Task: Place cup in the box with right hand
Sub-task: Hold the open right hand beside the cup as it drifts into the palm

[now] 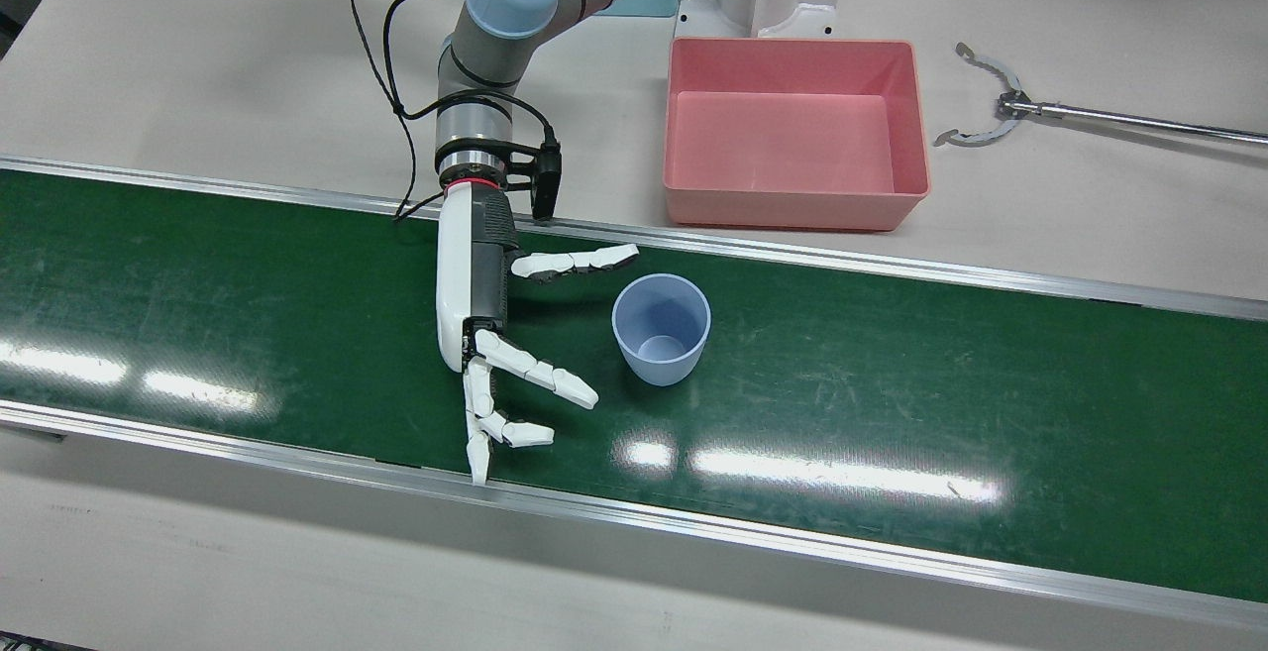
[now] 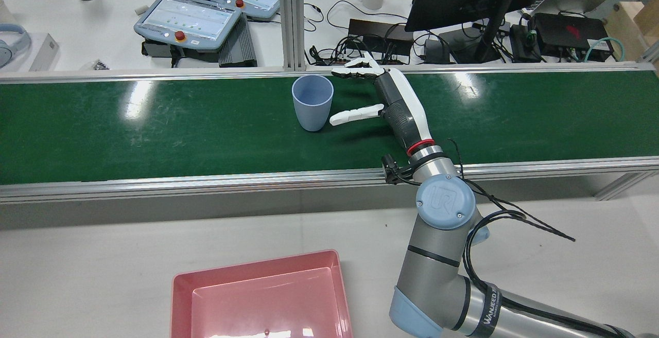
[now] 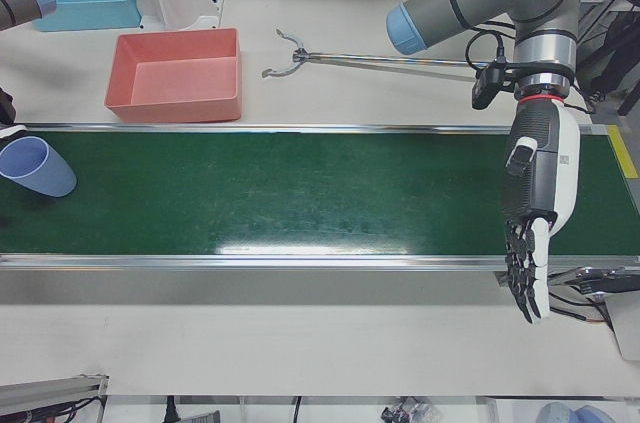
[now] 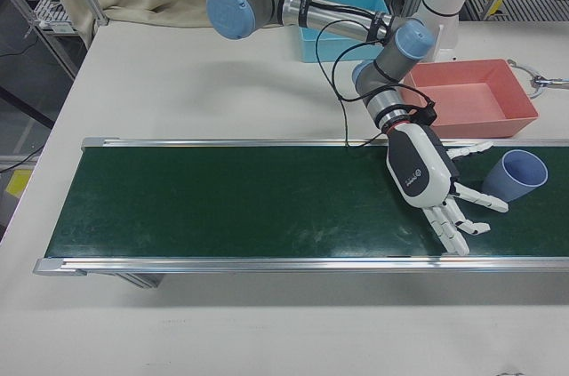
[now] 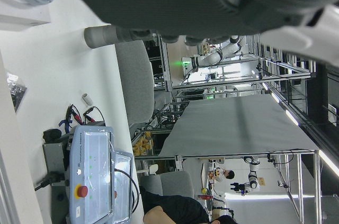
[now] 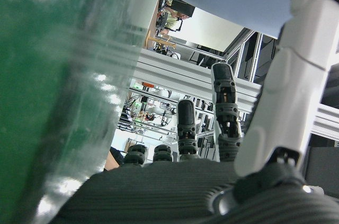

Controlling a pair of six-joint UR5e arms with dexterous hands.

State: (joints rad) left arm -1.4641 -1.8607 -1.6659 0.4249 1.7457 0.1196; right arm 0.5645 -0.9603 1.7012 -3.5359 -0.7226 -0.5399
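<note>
The light-blue cup (image 1: 661,328) stands upright on the green conveyor belt (image 1: 892,364), about midway between the belt's two long edges. The right hand (image 1: 495,334) lies low over the belt just beside the cup, fingers spread wide and holding nothing, apparently not touching it. The pink box (image 1: 795,131) sits on the table beyond the belt's far rail. The left hand (image 3: 535,213) hangs over the belt's other end, fingers straight and empty.

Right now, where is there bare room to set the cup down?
The pink box is empty. The green belt is bare beyond the cup, away from the right hand. It is crowded only between that hand's fingers and the cup.
</note>
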